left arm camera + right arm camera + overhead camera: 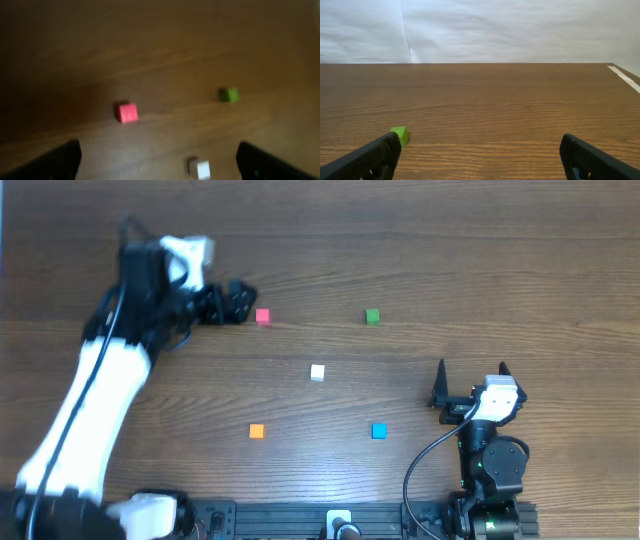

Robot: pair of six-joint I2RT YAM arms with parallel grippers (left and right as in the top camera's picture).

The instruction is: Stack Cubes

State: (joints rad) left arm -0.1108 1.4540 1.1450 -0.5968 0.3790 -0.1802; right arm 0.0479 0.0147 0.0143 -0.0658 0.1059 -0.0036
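Five small cubes lie apart on the wooden table: pink [263, 316], green [372, 316], white [317, 372], orange [257, 431] and blue [379, 431]. My left gripper [238, 302] hovers just left of the pink cube, open and holding nothing. Its wrist view shows the pink cube [127, 112] ahead between the spread fingers [60, 160], with the green cube [229, 94] and white cube [200, 168] further off. My right gripper [471, 376] rests open near the right side, empty. The green cube [400, 135] lies ahead of it beside one finger.
The table's far edge [480, 63] meets a white wall. A pale strip [623, 76] runs along the table's right side. Open wood surrounds the cubes.
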